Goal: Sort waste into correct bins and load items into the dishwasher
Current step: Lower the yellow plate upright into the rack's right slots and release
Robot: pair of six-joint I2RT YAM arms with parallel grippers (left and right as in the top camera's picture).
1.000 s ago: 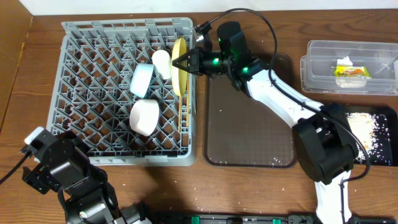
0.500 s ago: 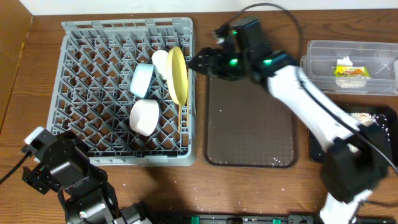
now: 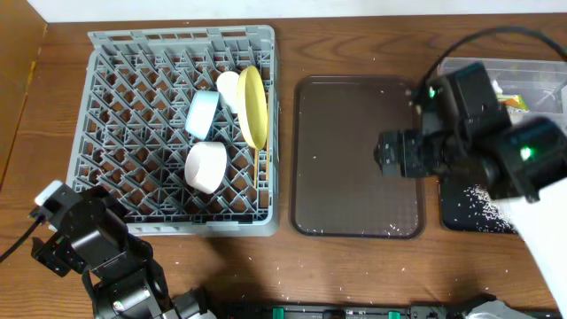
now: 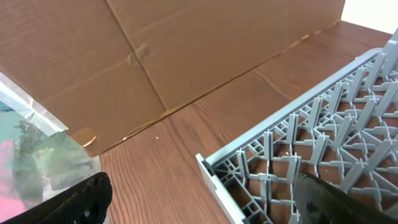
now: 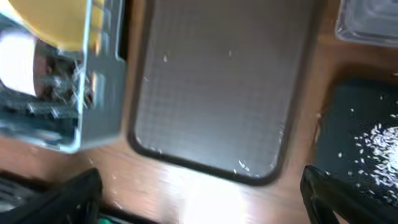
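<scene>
grey dish rack [image 3: 133,71] held the dishware: yellow plate [image 3: 252,106] on edge near the right wall, light blue bowl [image 3: 202,113] and white cup [image 3: 229,87] just beside it, pale bowl [image 3: 205,167] nearer the front. chopsticks [image 3: 258,177], seemingly, lay along the right wall. right gripper [image 5: 200,186] hung over the brown tray [image 3: 345,133], fingers spread wide, nothing between them. left gripper [image 4: 202,193] sat off the rack's corner, likewise released and empty. rice [image 3: 478,197] lay in the black tray [image 3: 456,220]. clear tub [image 3: 542,80] was partly hidden by the arm. judgement: loading looked done. stray grains [image 5: 241,165] remained at the brown tray's near edge, so the next move called for a fine pinch or a sweep.
</scene>
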